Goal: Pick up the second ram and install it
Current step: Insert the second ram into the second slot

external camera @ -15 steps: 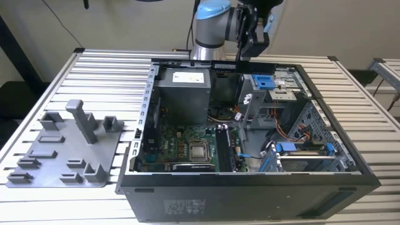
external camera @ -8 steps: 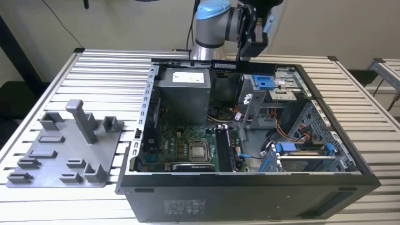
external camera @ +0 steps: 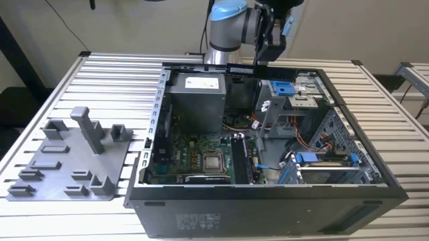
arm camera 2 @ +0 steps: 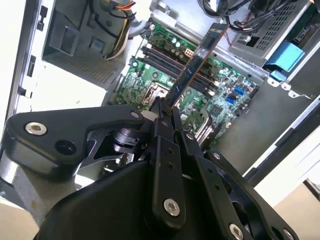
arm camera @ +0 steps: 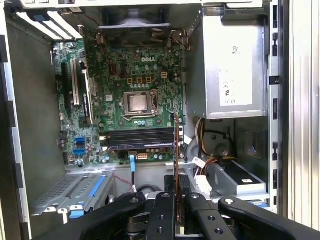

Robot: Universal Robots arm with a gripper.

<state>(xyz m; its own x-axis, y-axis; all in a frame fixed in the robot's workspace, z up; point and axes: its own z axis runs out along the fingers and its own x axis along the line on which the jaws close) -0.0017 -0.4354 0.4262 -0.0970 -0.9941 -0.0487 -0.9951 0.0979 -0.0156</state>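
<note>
My gripper [external camera: 262, 63] hangs above the back of the open computer case [external camera: 268, 206], shut on the second ram [external camera: 262, 71], a long dark stick held level over the case's far rim. In both wrist views the ram [arm camera 2: 199, 57] [arm camera: 176, 145] juts out from between the shut fingers [arm camera 2: 161, 125] [arm camera: 162, 210], high above the green motherboard [arm camera 2: 220, 90] [arm camera: 125, 75]. The dark memory slots [arm camera: 140, 138] [arm camera 2: 167, 60] lie on the board beside the processor socket [arm camera: 137, 102], well below the stick.
A grey power supply [external camera: 194, 93] fills the case's back corner on the exterior view's left. Blue-latched drive cages [external camera: 322, 158] and loose cables [external camera: 305, 145] sit on the exterior view's right. A grey fixture plate [external camera: 74, 160] with upright holders lies on the slatted table beside the case.
</note>
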